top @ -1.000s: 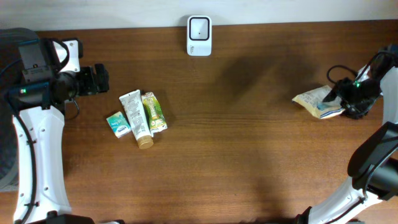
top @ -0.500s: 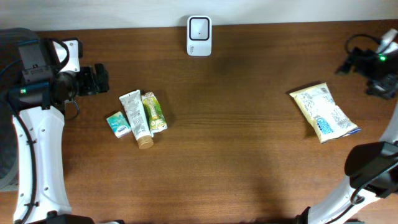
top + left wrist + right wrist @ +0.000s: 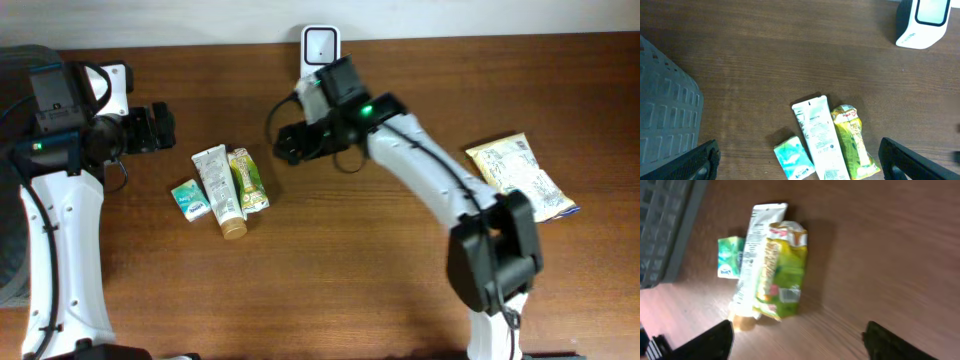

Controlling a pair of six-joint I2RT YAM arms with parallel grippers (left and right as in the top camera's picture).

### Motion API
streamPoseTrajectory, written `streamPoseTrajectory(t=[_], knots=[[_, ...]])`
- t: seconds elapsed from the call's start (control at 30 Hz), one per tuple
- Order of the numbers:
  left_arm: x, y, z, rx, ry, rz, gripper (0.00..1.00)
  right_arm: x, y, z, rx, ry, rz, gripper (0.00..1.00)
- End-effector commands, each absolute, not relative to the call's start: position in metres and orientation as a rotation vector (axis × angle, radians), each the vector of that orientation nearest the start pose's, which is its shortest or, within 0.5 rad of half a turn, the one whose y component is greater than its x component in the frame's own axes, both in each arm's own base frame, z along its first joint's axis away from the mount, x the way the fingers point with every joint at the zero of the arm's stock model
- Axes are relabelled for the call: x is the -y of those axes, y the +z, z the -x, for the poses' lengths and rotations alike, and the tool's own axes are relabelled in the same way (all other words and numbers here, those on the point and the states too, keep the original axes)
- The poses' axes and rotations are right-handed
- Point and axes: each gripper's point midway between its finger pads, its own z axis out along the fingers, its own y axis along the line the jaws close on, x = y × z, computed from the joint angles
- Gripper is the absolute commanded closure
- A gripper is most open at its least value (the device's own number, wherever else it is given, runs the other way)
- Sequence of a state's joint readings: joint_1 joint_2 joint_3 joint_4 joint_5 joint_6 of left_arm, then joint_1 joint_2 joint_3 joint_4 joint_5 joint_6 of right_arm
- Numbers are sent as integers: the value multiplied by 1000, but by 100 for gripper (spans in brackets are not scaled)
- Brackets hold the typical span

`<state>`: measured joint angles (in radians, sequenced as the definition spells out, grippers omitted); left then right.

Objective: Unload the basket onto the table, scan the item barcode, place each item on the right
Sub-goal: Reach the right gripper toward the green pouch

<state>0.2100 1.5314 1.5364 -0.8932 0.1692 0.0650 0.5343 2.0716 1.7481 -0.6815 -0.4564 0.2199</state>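
Three items lie side by side left of the table's middle: a small teal packet (image 3: 190,199), a white tube (image 3: 218,188) and a green pouch (image 3: 248,180). The white scanner (image 3: 321,42) stands at the back edge. A cream snack bag (image 3: 520,180) lies flat at the right. My right gripper (image 3: 285,144) hovers open and blurred just right of the three items, with the pouch (image 3: 784,270) and tube (image 3: 756,262) ahead of its jaws (image 3: 802,345). Off to the left, my left gripper (image 3: 160,128) stands open; its view takes in the tube (image 3: 817,137), pouch (image 3: 852,142) and scanner (image 3: 922,22).
A grey mesh basket (image 3: 665,115) sits off the table's left edge, also visible in the right wrist view as the basket (image 3: 662,225). My right arm (image 3: 430,180) stretches diagonally across the middle of the wooden table (image 3: 350,290), passing just in front of the scanner.
My right gripper let go of the cream snack bag at the far right, and its arm swung across to the three items. The left arm has not moved.
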Motion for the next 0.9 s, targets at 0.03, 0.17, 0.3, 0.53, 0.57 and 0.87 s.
streamPoseTrajectory(t=[0.03, 0.17, 0.3, 0.53, 0.57, 0.87], knots=[[-56, 256, -405, -2425, -86, 76, 1, -369, 80, -380, -2688, 838, 666, 21], [-56, 256, -405, -2425, -86, 76, 1, -385, 48, -370, -2740, 792, 659, 23], [-56, 256, -405, -2425, -86, 76, 1, -391, 30, -363, -2782, 825, 643, 26], [-56, 255, -404, -2427, -86, 76, 1, -397, 5, -358, -2823, 825, 625, 60], [-56, 255, -404, -2427, -86, 76, 1, -396, 4, -357, -2830, 822, 624, 73], [-56, 255, -404, -2428, -86, 76, 1, -373, 39, -375, -2794, 668, 663, 96]])
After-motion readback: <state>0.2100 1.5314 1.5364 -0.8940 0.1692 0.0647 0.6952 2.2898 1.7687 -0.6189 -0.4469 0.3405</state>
